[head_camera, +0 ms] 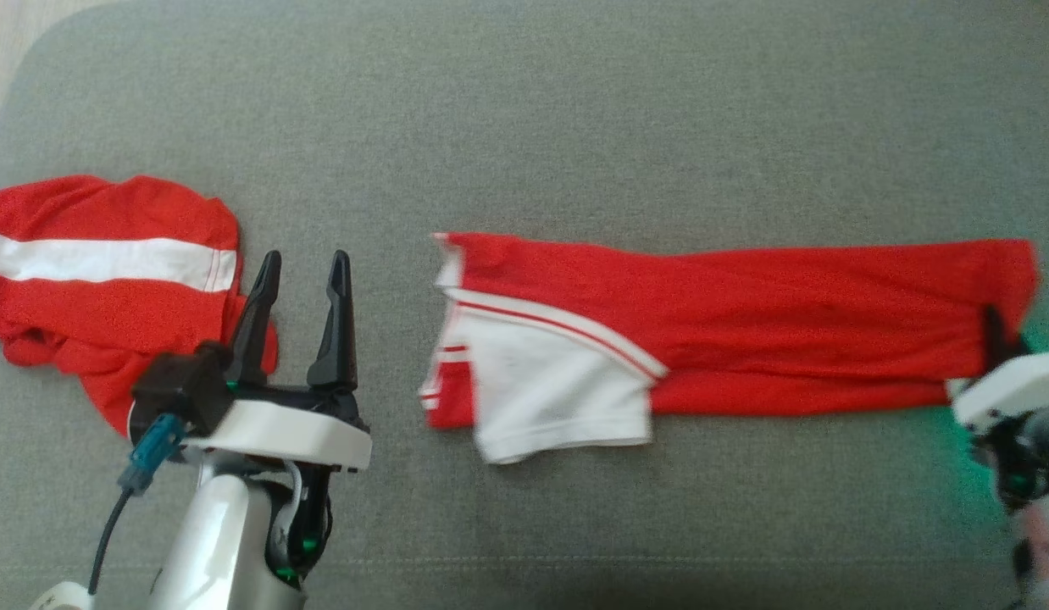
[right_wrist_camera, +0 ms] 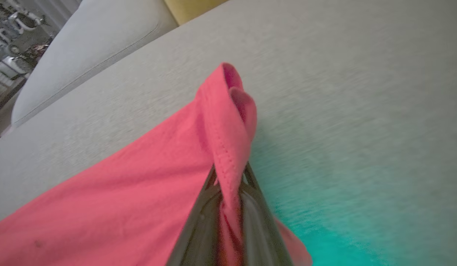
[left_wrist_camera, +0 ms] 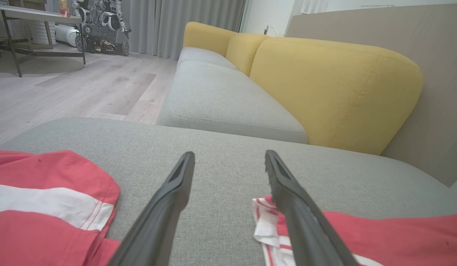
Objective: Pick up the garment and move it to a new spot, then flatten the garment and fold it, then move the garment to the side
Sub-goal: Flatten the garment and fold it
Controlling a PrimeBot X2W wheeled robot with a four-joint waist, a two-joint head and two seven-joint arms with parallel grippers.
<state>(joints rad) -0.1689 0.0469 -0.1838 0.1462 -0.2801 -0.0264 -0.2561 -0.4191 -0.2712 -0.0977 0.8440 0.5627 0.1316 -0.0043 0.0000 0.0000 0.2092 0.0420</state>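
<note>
**Garment end gripped near the right edge of the seat**

The garment (head_camera: 745,322), red with a white panel and white piping, is laid out as a long folded band across the grey sofa seat (head_camera: 575,110). It runs from about the middle of the seat towards the right edge. Its right end is pinched by the right end effector (head_camera: 995,330), which is clenched on the cloth. In the right wrist view a hemmed red fold is seen standing up out of the closed fingertips, and a green glow is cast on the seat beside them.

The left end effector (head_camera: 307,258) is released, its two dark fingers spread with nothing between them. It is held towards the near left part of the seat, between the garment's left end and a second red garment (head_camera: 109,254) with a white stripe, which is bunched at the left edge. Whether those fingers touch the seat cannot be told.

Yellow backrests (left_wrist_camera: 335,85) and a wooden floor (left_wrist_camera: 84,88) are seen in the left wrist view
</note>
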